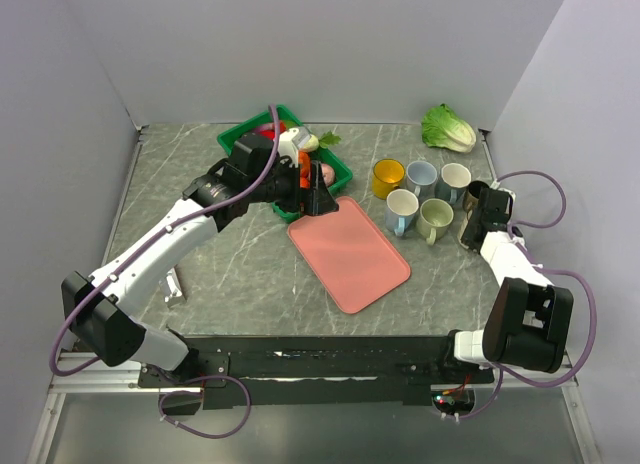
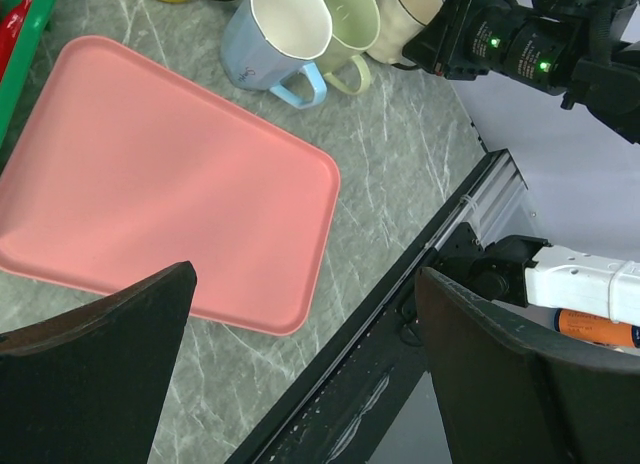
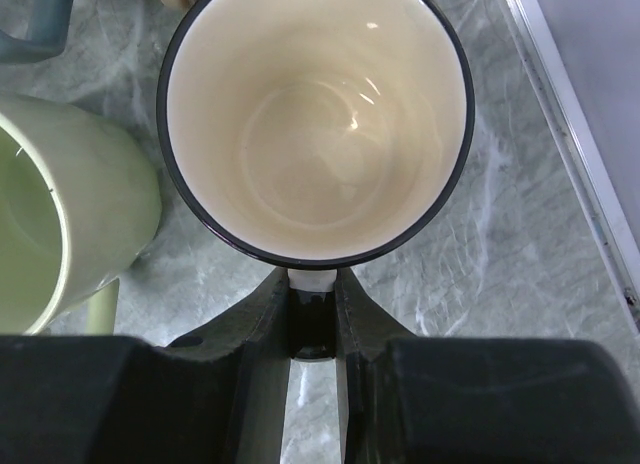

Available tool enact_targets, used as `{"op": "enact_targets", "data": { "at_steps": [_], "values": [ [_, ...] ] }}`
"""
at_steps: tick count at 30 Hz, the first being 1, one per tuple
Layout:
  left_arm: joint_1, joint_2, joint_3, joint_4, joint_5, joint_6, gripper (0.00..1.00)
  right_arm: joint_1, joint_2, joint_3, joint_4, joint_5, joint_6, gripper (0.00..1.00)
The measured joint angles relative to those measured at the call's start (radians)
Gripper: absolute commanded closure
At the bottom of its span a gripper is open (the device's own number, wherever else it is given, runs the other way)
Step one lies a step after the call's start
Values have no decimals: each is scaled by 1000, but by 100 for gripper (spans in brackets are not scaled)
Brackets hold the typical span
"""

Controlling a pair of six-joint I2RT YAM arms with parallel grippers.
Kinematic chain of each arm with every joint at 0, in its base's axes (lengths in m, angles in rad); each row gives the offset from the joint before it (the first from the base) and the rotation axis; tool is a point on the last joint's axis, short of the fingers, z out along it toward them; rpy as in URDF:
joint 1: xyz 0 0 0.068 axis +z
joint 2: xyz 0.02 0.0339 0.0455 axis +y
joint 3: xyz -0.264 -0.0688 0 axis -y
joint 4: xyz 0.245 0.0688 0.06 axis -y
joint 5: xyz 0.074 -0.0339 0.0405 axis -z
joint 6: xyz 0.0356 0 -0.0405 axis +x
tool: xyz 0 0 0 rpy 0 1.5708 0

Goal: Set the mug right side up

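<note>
**Cream mug stands mouth up, taken by its handle in the right claw**

The left claw (image 1: 318,199) hangs wide open above the pink tray (image 1: 350,252) and holds nothing. At the right end of the mug group (image 1: 420,196) on the counter (image 1: 420,284) is the cream mug (image 3: 315,114), with its long axis vertical and its cream inside facing up. The right claw (image 3: 313,284) is clenched on its handle (image 3: 313,277). The mug looks ceramic: stiff, rather heavy, glazed and slippery, and breakable, so I judge the handle the surest place to hold.
</note>
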Motion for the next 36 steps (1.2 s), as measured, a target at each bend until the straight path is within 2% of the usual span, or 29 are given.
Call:
{"op": "enact_targets", "data": {
  "at_steps": [3, 4, 6, 7, 9, 10, 16, 22, 29, 36],
  "values": [
    [0, 0, 0, 1, 5, 0, 4, 0, 0, -10, 8, 1, 8, 96],
    [0, 0, 0, 1, 5, 0, 4, 0, 0, -13, 11, 2, 12, 84],
    [0, 0, -1, 1, 5, 0, 4, 0, 0, -19, 13, 5, 23, 76],
    [0, 0, -1, 1, 5, 0, 4, 0, -1, -23, 16, 6, 26, 61],
    [0, 0, -2, 2, 5, 0, 4, 0, -2, -30, 18, 14, 42, 52],
    [0, 0, -5, 4, 5, 0, 4, 0, -2, -33, 16, 23, 50, 45],
    [0, 0, -26, 6, -8, -2, 4, 0, -43, -43, -19, 54, 90, 28],
    [2, 0, -31, 5, -29, -3, 4, 0, -162, -37, -92, 56, 137, 3],
    [2, 0, -22, -18, -83, -3, 4, 0, -359, 34, -288, 18, 246, 0],
    [2, -14, 8, -67, -216, -23, 4, 0, -562, 173, -481, -132, 316, 0]
  ]
}}
